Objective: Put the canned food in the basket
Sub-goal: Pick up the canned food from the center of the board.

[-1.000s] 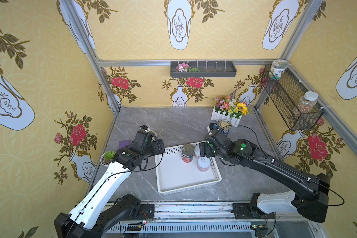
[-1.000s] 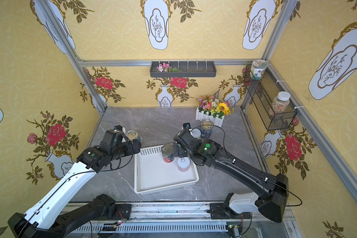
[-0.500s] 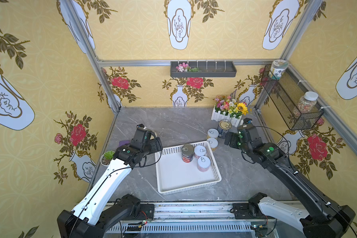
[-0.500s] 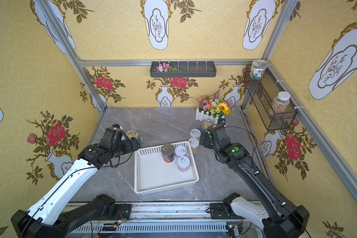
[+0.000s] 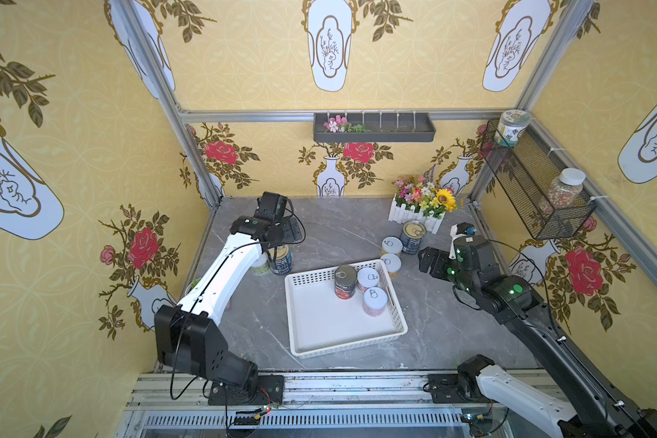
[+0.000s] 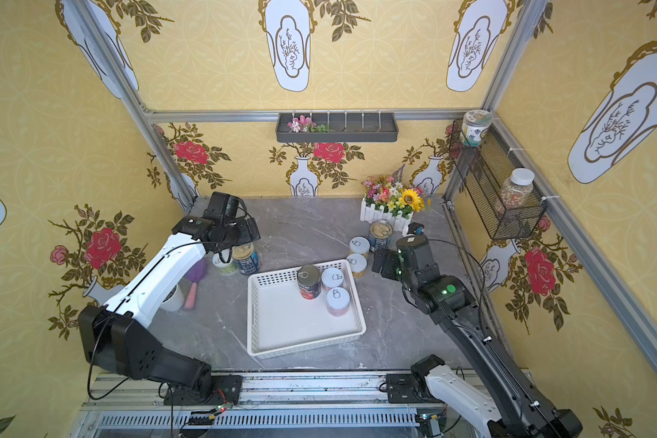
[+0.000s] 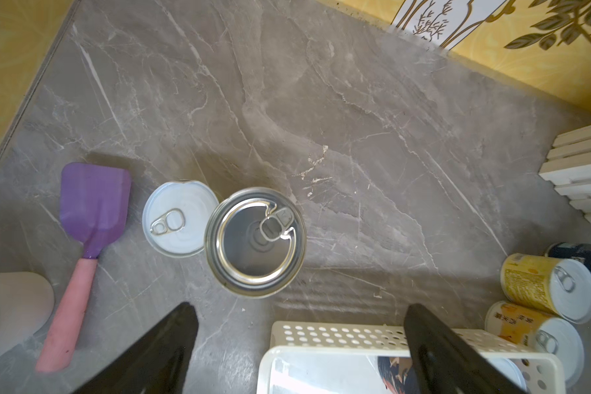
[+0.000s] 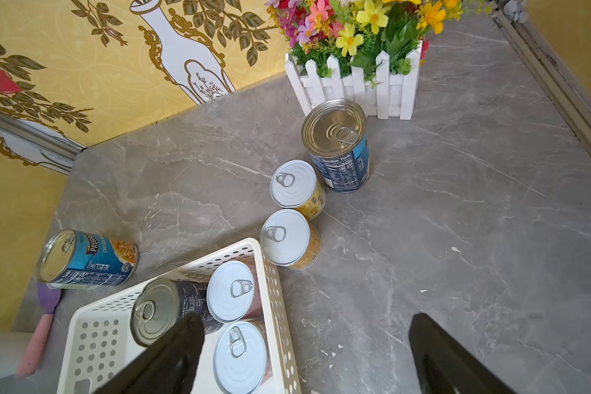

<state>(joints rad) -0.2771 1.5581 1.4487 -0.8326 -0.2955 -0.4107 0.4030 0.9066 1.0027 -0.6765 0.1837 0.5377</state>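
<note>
White plastic basket (image 5: pixel 327 322) is holding three of eight cans: red-labelled tall can (image 5: pixel 345 282) and two pink short cans (image 5: pixel 374 301), all standing upright. Five are waiting on the worktop (image 5: pixel 338 235). Left claw (image 7: pixel 301 308) is hanging wide open, empty; blue tall can (image 7: pixel 255 242) and white-lidded short can (image 7: pixel 180 218) are standing close together just ahead of it. Right claw (image 8: pixel 307 317) is gaping empty too; two yellow short cans (image 8: pixel 292 184) and another blue can (image 8: pixel 335 143) are standing ahead of it. Pull-tabs are looking unopened.
</note>
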